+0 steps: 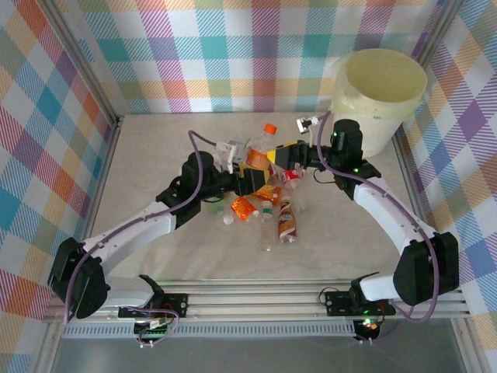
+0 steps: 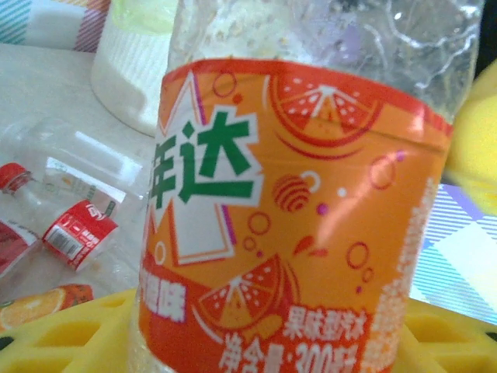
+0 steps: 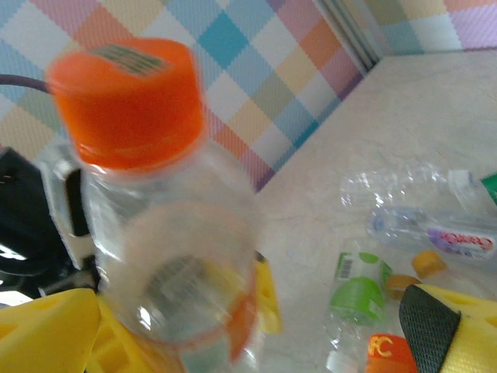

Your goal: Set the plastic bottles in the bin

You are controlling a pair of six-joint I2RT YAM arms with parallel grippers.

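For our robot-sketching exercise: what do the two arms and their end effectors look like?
The left arm and right arm have white links, black joints and purple cables. The left end effector and right end effector have yellow fingers, with a black pad on the right's. Green lights glow on the right arm.

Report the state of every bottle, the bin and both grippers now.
Clear plastic bottle with orange label and orange cap: upright, capped, gripped.
Left gripper: shut on that bottle.
Right gripper: open, close beside it.
Pale cream round plastic bin: upright, open-topped.
Remaining plastic bottles: lying on the table.
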